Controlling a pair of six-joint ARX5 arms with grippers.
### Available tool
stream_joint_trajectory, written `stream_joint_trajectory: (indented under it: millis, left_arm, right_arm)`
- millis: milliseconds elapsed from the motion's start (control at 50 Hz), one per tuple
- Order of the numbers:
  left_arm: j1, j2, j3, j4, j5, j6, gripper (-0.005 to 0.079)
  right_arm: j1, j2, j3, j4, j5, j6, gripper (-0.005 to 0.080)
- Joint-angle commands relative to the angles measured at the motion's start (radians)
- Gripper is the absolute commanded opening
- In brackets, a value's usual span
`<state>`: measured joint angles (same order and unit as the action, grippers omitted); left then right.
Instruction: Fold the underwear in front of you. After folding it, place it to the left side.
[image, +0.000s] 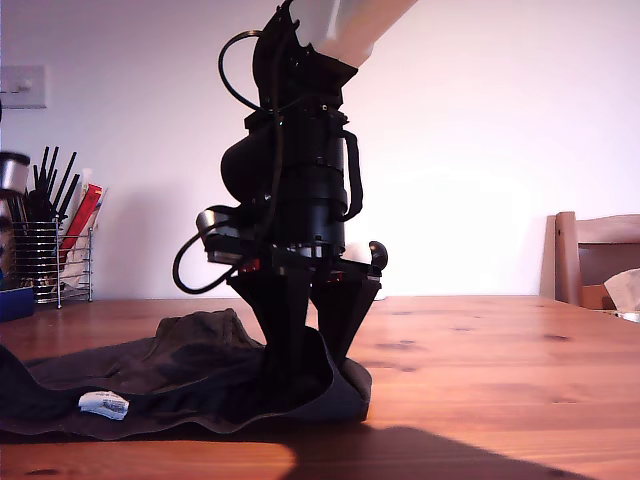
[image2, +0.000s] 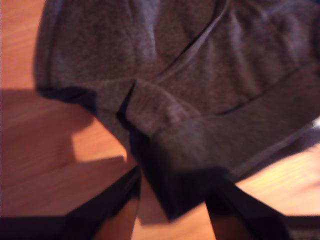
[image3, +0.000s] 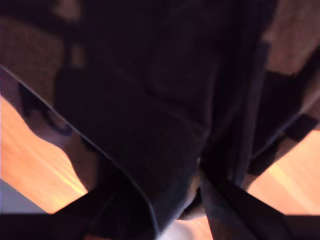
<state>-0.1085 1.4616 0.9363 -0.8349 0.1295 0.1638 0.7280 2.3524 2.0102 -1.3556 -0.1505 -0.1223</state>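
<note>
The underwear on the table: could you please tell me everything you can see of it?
The underwear is a limp, dark grey, soft knit garment lying rumpled on the wooden table, toward the exterior view's left. A small white label shows on its near edge. Its edge on the exterior view's right is bunched up around an arm's black jaws, which press into the fabric.

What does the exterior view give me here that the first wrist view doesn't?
Exterior view only: the white label on the garment, the utensil rack at the exterior view's left, a chair at its right, and the arm's body. First wrist view only: the fabric folds close up, with my first gripper straddling an edge. Both: the underwear and the wooden table.
</note>
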Motion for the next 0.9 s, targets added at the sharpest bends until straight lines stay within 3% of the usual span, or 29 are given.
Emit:
stream_joint_trajectory:
  millis: [0, 320, 580, 880]
  left_arm:
    - [0.004, -0.011, 0.033, -0.03, 0.0, 0.002, 0.0348]
    - [0.004, -0.011, 0.095, -0.141, 0.0, 0.002, 0.0348]
    - [-0.026, -0.009, 0.094, -0.036, 0.181, -0.037, 0.0304]
    - [-0.126, 0.016, 0.092, 0.053, 0.203, -0.036, 0.0285]
  right_arm:
    - [-0.011, -0.068, 0.014, -0.005, -0.005, -0.005, 0.0407]
    - [-0.035, -0.117, 0.014, -0.006, -0.034, -0.006, 0.0416]
    - [-0.066, -0.119, 0.014, -0.005, -0.093, 0.101, 0.0416]
    - [-0.12, -0.118, 0.003, -0.003, -0.106, 0.222, 0.0424]
